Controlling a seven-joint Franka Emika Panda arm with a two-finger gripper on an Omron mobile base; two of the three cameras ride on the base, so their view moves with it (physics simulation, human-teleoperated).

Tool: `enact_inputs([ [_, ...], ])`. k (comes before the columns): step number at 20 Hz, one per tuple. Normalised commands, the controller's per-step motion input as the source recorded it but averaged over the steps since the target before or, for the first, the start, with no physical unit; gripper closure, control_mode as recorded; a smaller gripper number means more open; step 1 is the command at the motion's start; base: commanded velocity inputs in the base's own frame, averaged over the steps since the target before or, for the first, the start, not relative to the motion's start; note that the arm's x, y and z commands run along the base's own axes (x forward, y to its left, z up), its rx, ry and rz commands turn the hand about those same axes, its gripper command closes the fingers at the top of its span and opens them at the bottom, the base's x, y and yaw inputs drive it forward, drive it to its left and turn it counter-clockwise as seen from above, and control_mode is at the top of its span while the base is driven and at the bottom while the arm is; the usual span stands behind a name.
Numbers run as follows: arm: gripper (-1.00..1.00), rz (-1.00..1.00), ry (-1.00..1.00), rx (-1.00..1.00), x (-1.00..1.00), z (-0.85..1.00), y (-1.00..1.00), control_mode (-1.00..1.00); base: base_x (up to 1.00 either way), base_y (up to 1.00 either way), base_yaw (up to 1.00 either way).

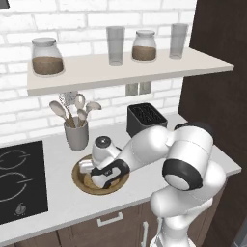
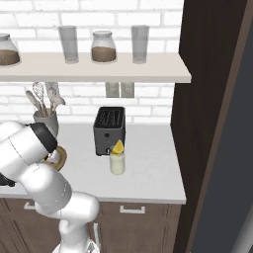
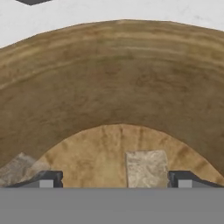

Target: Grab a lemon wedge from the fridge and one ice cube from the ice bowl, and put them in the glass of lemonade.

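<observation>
The brown wooden ice bowl (image 1: 79,179) sits on the counter in front of the utensil cup, and its rim (image 2: 60,158) peeks out behind my arm. My gripper (image 1: 96,180) reaches down inside it. In the hand view the gripper (image 3: 116,181) is open just above the bowl's floor. A pale ice cube (image 3: 146,168) lies between the fingertips, close to the right one (image 3: 183,179). A second cube (image 3: 17,168) lies outside the left fingertip. The glass of lemonade (image 2: 117,164) stands in front of the toaster with the yellow lemon wedge (image 2: 118,147) on top of it.
A black toaster (image 1: 145,119) stands right of the bowl and a grey utensil cup (image 1: 76,134) behind it. The stovetop (image 1: 19,178) is at the left. A shelf (image 1: 130,70) above carries jars and tall glasses. A dark tall cabinet (image 2: 207,99) borders the counter's right end.
</observation>
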Motion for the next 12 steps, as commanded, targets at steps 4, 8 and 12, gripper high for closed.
enact_inputs([
  [4, -1.00, 0.00, -0.02, 0.00, 0.02, 0.00, 0.00, -1.00, 0.00, 0.00, 0.00],
  [8, -1.00, 0.00, 0.00, 0.00, 0.00, 0.03, -0.02, -1.00, 0.00, 0.00, 0.00],
  [12, -1.00, 0.00, 0.00, 0.00, 0.00, 0.08, -0.02, -1.00, 0.00, 0.00, 0.00],
])
